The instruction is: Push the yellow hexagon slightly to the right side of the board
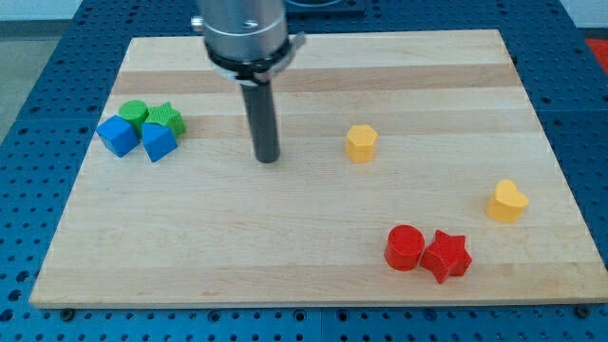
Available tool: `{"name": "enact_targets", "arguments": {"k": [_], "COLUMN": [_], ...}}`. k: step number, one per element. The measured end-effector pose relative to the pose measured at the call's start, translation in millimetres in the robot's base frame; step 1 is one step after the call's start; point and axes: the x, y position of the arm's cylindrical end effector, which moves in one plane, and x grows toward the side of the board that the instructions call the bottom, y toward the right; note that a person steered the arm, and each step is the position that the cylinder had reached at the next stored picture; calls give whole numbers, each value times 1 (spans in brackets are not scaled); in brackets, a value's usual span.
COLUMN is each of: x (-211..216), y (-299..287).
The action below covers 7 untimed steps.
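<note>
our arm hangs from the view's top, rod straight and upright, our tip [267, 159] resting on the surface.

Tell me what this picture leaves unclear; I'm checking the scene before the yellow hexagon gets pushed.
- Arm: cut off by the view's top above the rod's mount.
- Green blocks: partly hidden behind the blue blocks; their shapes are unclear.
- My tip: table contact cannot be told; it stands left of the yellow hexagon, apart.
</note>
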Motion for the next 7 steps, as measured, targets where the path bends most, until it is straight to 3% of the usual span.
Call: {"name": "enact_targets", "arguments": {"k": [4, 6, 7], "x": [-7, -10, -17], "y": [155, 81, 124]}}
